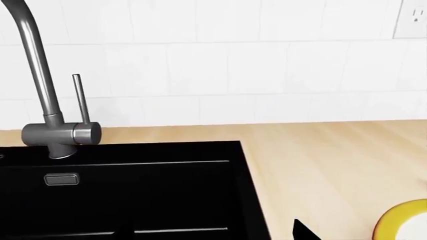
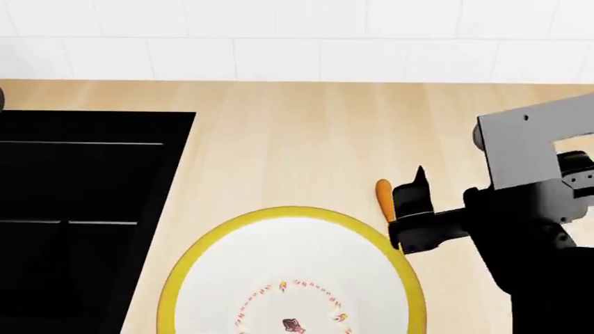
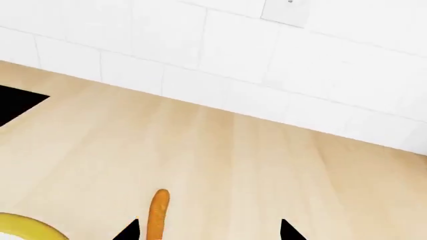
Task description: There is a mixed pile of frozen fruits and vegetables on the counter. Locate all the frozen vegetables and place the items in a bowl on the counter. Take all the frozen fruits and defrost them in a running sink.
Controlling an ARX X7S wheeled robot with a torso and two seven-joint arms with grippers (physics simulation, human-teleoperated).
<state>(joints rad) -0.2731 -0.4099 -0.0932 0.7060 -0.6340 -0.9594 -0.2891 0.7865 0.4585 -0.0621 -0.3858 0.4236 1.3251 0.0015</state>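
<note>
The sink [image 2: 83,209] sits at the left and the bowl [image 2: 232,229] near the middle, nothing in it but painted specks. Just right of its rim lies the carrot [image 2: 382,198], flat on the counter [image 2: 307,132]. The right gripper [image 2: 413,202] hangs over it, fingers spread and gripping nothing. The carrot looks stiff, light and probably slick, so I'd pinch it mid-length across its width. The left gripper barely shows; I cannot tell its state.
</note>
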